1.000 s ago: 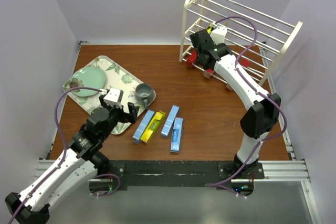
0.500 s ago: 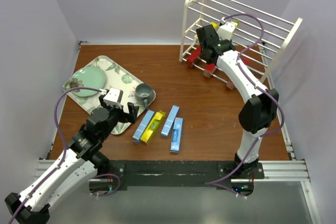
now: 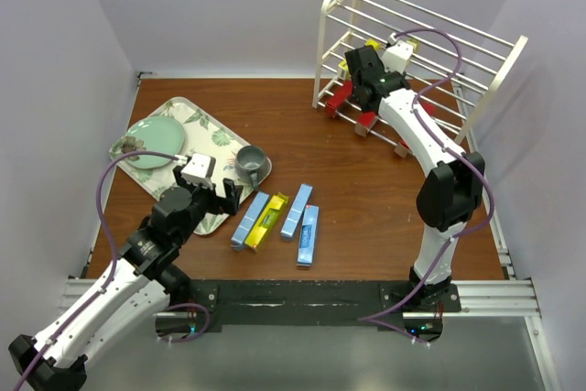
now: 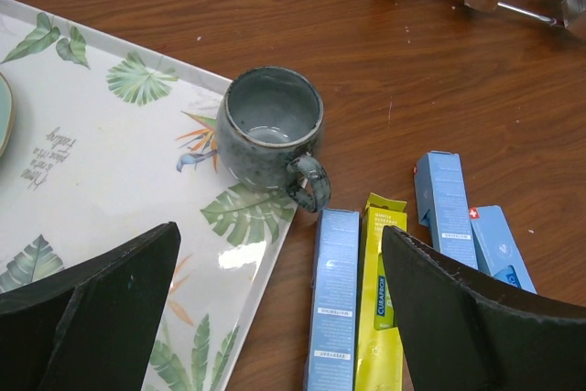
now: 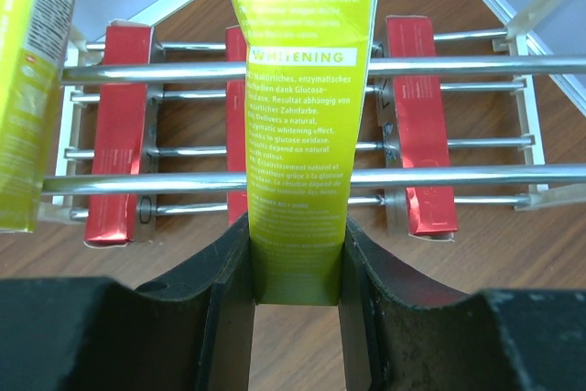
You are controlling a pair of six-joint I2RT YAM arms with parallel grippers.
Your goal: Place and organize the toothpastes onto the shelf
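**Red row done, yellows under way**

Three red boxes (image 5: 119, 116) lie on the shelf's (image 5: 476, 66) low tier, one yellow box (image 5: 27, 89) higher. Right fingers (image 5: 224, 309) pinch a second yellow (image 5: 298, 89) over the rods. Left fingers (image 4: 101, 309) hang spread; three blues (image 3: 296, 211) and a third yellow (image 3: 271, 220) wait on the table (image 3: 366, 190).

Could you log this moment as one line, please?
right gripper: shut on yellow toothpaste box at shelf | left gripper: open near mug | three red boxes shelved

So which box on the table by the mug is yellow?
The yellow box, second from the left in the overhead view, touching the leftmost blue box. The other three are all blue.
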